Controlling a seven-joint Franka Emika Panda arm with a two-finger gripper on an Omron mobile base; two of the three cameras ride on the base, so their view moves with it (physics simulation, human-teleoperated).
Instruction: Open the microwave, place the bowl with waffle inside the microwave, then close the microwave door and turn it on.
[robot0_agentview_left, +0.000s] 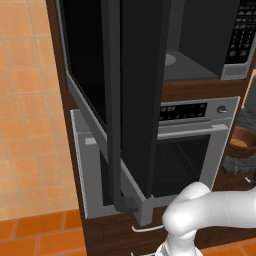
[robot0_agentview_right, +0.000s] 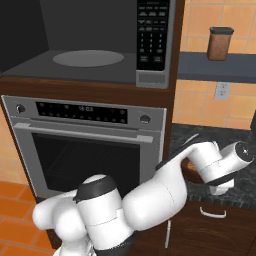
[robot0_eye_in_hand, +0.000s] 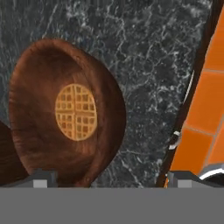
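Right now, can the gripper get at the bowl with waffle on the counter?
Probably yes. In the hand view the gripper hangs over the bowl with waffle on the dark stone counter, fingertips spread apart, one by the bowl's rim. Nothing lies between them. The microwave door stands swung open, well aside.

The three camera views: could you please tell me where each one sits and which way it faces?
Left base view: behind the arm's left, facing the open microwave door; the white arm at lower right.
Right base view: behind its right, facing the microwave; the arm reaches right.
Hand view: on the hand, looking down at the bowl with waffle.
Both base views share the oven.
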